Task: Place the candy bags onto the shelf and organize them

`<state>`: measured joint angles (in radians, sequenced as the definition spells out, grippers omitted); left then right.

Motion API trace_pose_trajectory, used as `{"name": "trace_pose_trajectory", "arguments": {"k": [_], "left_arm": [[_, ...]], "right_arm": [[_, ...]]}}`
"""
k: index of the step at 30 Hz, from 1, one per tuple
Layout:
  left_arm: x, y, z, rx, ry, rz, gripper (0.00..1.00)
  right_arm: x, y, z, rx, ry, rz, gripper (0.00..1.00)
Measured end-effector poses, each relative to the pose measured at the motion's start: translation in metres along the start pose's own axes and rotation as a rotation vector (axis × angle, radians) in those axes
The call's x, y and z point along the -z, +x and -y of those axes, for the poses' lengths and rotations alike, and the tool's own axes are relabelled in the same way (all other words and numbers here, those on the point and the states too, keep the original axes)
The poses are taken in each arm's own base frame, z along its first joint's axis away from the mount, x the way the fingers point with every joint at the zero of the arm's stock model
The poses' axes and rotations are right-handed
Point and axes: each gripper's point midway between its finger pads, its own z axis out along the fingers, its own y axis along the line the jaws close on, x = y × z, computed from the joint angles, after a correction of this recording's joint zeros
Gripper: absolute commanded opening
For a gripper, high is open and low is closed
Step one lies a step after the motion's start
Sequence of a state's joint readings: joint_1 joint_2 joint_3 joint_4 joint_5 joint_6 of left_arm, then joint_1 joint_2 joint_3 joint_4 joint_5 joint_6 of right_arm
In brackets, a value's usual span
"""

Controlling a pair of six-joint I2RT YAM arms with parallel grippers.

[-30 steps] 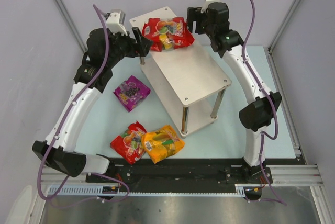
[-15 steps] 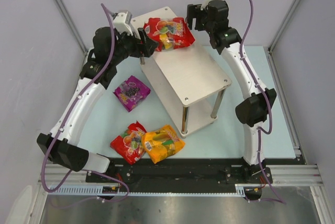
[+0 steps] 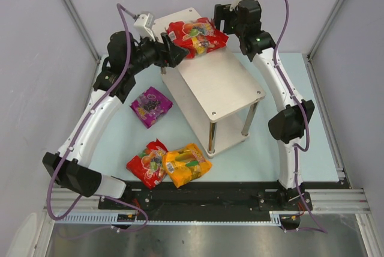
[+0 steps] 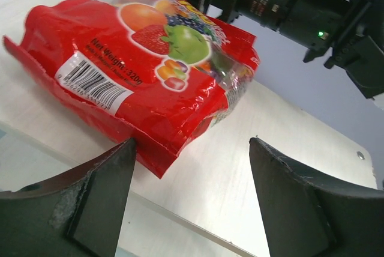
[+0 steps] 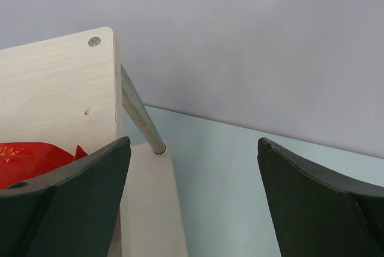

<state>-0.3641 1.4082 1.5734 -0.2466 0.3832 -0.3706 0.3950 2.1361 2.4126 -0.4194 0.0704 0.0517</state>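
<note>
A red candy bag [image 3: 197,36] lies on the far end of the shelf's top board [image 3: 219,86]. It fills the upper left of the left wrist view [image 4: 144,65], and one edge shows in the right wrist view [image 5: 33,158]. My left gripper [image 3: 173,53] is open at the bag's left edge; its left finger [image 4: 90,203] touches the bag's near corner [image 4: 192,143]. My right gripper [image 3: 219,21] is open and empty just past the shelf's far right corner [image 5: 195,143]. The purple bag [image 3: 150,106], a second red bag [image 3: 147,164] and the orange-yellow bag [image 3: 187,165] lie on the table.
The shelf's lower board [image 5: 150,209] and a metal leg [image 5: 141,119] show below the right gripper. Grey walls enclose the pale blue table [image 3: 288,89] at the back and sides. The arm bases sit on a rail at the near edge.
My left gripper has moved right toward the shelf, and the red bag on top has shifted and turned slightly to the right. The right gripper has barely moved.
</note>
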Motion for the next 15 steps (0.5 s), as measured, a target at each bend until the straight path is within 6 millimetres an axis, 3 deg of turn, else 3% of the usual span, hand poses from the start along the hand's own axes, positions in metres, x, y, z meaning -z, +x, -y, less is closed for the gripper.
{"name": "trace_pose_trajectory", "arguments": {"k": [6, 15], "left_arm": [[-0.002, 0.007, 0.013, 0.005, 0.042, -0.018, 0.80], [0.004, 0.006, 0.016, -0.022, 0.028, -0.017, 0.86]], "right_arm": [[-0.002, -0.002, -0.001, -0.001, -0.001, 0.011, 0.91], [-0.004, -0.004, 0.002, -0.002, 0.016, 0.028, 0.93]]}}
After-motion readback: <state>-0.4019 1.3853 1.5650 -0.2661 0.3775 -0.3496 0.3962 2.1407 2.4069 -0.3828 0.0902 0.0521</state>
